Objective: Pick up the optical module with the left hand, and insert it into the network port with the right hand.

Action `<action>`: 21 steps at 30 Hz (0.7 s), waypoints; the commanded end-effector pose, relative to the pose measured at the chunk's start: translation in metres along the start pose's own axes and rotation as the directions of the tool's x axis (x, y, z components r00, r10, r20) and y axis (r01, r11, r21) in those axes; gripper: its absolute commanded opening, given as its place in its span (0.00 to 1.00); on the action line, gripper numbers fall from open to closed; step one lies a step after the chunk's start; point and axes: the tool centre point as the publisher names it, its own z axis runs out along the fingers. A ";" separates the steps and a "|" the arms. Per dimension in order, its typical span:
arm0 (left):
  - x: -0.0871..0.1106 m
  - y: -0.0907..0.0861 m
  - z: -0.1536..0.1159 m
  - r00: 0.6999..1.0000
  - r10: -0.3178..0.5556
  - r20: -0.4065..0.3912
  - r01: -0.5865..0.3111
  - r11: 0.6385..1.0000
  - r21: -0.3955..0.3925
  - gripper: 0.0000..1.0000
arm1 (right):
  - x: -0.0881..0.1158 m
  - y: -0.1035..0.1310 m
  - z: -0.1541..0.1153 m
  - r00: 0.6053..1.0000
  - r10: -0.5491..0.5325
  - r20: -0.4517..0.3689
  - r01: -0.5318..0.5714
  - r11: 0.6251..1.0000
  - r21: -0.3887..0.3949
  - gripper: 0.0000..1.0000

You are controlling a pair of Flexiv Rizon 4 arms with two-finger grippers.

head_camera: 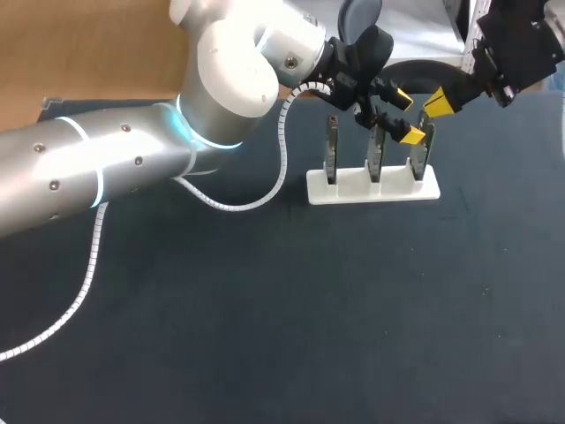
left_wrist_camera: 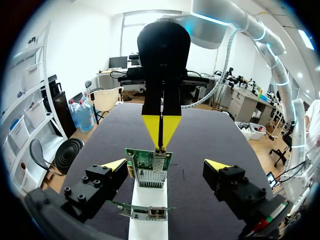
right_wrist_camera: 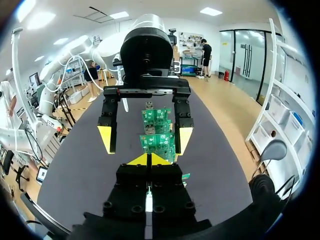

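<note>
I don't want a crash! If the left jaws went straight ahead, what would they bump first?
Probably the green card on the white stand, which sits between the open left jaws. The right jaws are just beyond it, though depth is unclear.

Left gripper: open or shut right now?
Open. In the left wrist view the left gripper has its yellow-tipped fingers spread wide, one either side of the upright green circuit card.
</note>
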 end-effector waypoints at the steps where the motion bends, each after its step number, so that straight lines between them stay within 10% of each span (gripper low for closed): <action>1: -0.001 -0.001 0.000 1.000 -0.002 -0.004 0.002 1.000 -0.003 1.00 | 0.007 -0.002 0.009 1.000 0.003 -0.001 -0.003 1.000 -0.007 0.00; 21: -0.011 0.001 -0.007 0.998 0.032 0.050 -0.029 0.998 -0.055 1.00 | -0.019 -0.002 -0.015 0.996 -0.050 0.072 0.045 0.996 0.080 0.00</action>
